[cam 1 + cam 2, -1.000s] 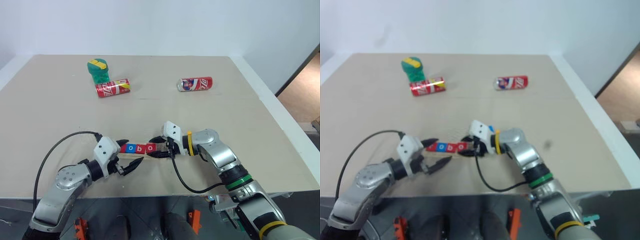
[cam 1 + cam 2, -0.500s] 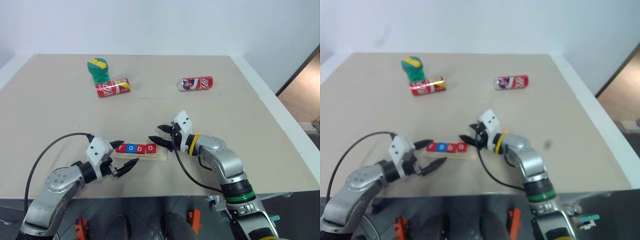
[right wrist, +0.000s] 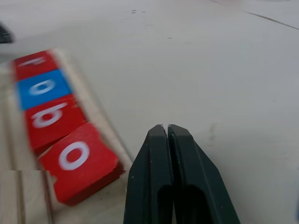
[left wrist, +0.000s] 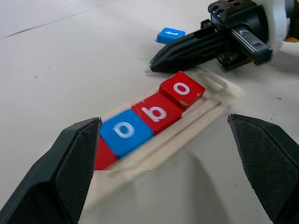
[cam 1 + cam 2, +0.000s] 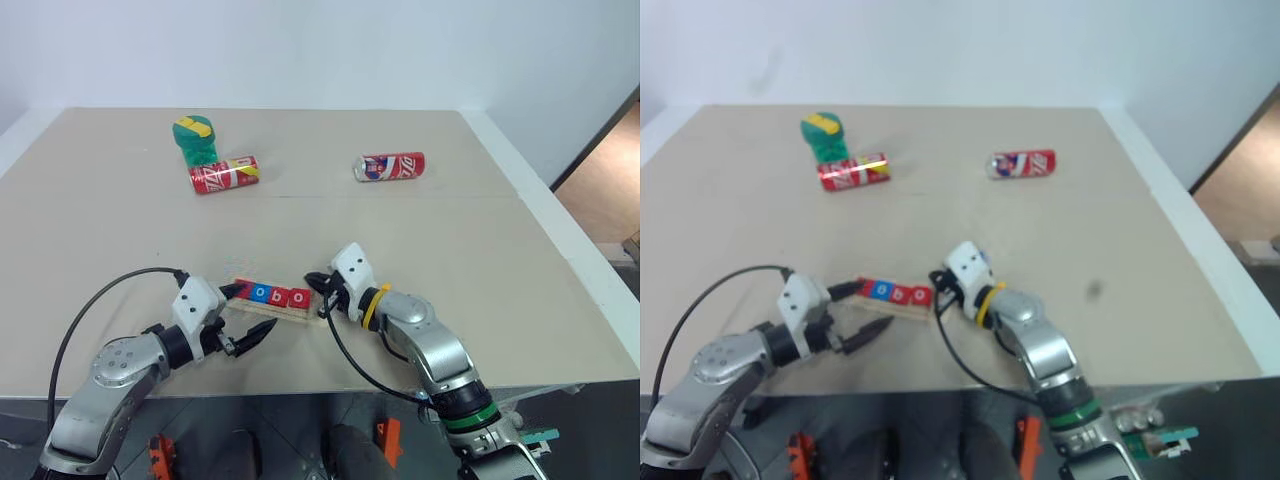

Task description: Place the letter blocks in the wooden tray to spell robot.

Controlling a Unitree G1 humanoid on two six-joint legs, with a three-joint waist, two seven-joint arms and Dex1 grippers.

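The wooden tray [image 4: 209,108] lies near the table's front edge. Four letter blocks sit in a row in it: red r [image 3: 32,62], blue o [image 4: 125,131], red b [image 4: 157,112] and red o [image 4: 182,89], the last one tilted against the tray's rim. A blue t block [image 4: 170,34] lies flat on the table beyond the tray's right end. My right gripper [image 5: 310,281] is shut and empty, its tips at the tray's right end beside the red o. My left gripper [image 5: 255,306] stands open around the tray's left end, one finger on each side.
Two red soda cans [image 5: 225,174] [image 5: 390,167] lie on their sides at the back of the table, and a green and yellow object [image 5: 197,140] stands behind the left one. The table's front edge runs beneath both arms.
My right gripper has shut its fingers and swung down to the tray's right end. The left gripper has stayed open at the left end.
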